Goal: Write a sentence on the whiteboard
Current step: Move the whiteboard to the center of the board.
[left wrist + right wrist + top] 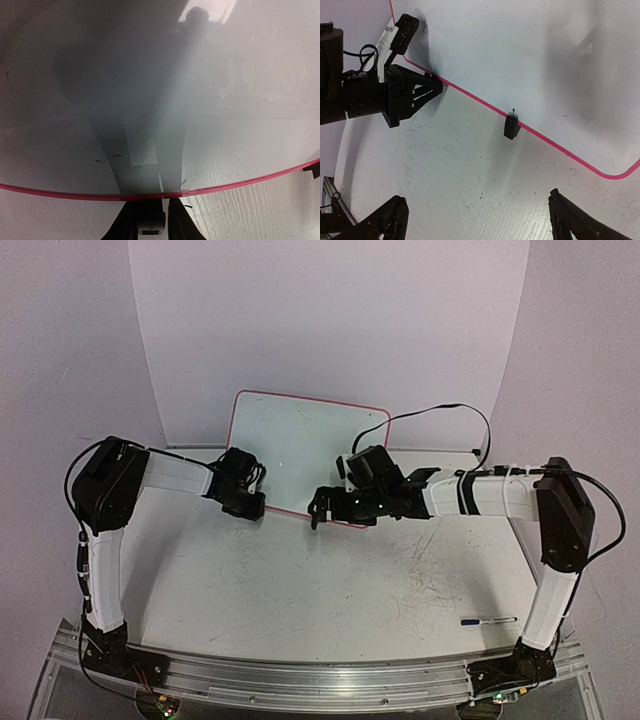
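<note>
The whiteboard (300, 445) stands leaning back at the back middle of the table, white with a thin red-pink rim. The sentence is out of view; the board's face shows plain white. My left gripper (246, 504) sits at the board's near-left rim. In the left wrist view its fingers (177, 220) press close on either side of a small black clip foot (149, 220) under the rim. A second clip foot (511, 126) sits further along the rim. My right gripper (338, 516) hovers over the near rim, wide open (475, 210), with only bare tabletop between its fingers.
A blue marker (488, 621) lies on the tabletop near the right arm's base. Faint grey scribbles (430, 580) mark the table in front of it. A black cable (450, 410) loops in front of the board's right corner. Backdrop walls close in at the back.
</note>
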You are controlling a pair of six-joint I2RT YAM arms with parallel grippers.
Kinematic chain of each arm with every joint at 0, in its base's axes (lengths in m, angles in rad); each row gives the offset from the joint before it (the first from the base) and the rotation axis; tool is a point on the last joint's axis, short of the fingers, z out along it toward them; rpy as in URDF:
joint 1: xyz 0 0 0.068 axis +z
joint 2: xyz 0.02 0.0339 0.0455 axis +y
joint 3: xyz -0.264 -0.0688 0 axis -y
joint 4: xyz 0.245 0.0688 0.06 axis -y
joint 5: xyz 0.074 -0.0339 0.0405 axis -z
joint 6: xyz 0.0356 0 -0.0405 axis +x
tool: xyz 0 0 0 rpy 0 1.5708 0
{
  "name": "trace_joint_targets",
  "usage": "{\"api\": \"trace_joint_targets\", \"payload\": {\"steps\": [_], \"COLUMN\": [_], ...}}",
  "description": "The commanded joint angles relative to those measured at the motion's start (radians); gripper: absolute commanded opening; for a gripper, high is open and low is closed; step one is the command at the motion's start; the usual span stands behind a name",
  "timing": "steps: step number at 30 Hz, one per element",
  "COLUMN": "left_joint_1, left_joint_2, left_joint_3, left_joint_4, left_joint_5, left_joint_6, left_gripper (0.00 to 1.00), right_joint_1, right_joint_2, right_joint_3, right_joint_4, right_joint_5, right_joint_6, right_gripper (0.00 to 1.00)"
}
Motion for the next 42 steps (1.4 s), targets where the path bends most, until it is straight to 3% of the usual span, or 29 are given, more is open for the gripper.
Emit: {"api": "trace_joint_targets", "payload": {"steps": [1,5,14,26,37,42], "left_joint_1": [-0.013,-0.045,-0.175,-0.387,-0.585,-0.626], "left_joint_2": [-0.002,-0.022,-0.045,-0.073,-0.002,0.006], "left_joint_3": [0.037,0.03,0.003,-0.014,0.03,0.003], "left_joint_4": [0.008,0.009,0.007,0.005,0.001,0.001], "left_joint_5": [0.0,-0.014,-0.187,-0.349,-0.406,-0.422], "left_joint_6": [0.014,0.001,-0.1,-0.336,-0.546,-0.753], "left_gripper": [0.18,0.11,0.0,0.0,0.0,0.0], "right_joint_1": [0.0,0.0,0.0,-0.003,-0.003,-0.002], "right_joint_2": [-0.068,-0.087,-0.234,-0.421,-0.453,-0.513], "right_joint_3": [-0.023,-0.043,-0.157,-0.335,-0.53,-0.625], "right_joint_4": [0.01,0.009,0.007,0.013,0.025,0.046], "right_joint_5": [0.048,0.078,0.253,0.369,0.312,0.291], "right_joint_6": [-0.018,-0.021,-0.033,-0.023,-0.063,-0.033], "right_gripper": [0.98,0.98,0.98,0.98,0.98,0.97]}}
